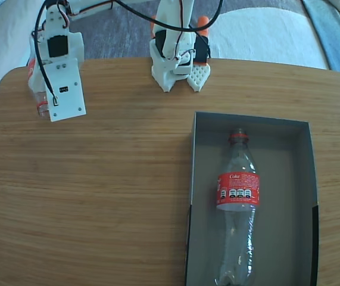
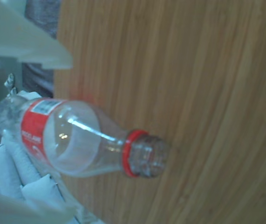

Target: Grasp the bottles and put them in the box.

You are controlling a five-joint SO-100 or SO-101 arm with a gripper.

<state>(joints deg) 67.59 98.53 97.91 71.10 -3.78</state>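
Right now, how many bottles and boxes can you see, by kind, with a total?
Bottles: 2, one lying in the box, one on the table below the claw
Boxes: 1, the grey box
Total: 3

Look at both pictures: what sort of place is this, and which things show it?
Probably a home room, not a lab: a rounded wooden table, a pale rug on the floor beyond it, and a small hobby arm's base at the table's edge.

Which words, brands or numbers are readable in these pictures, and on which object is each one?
"Coke": white, on the red label of the bottle in the box, fixed view.
The small print under it is too small to read.
The label lettering on the bottle below the gripper, wrist view, is too blurred to read.
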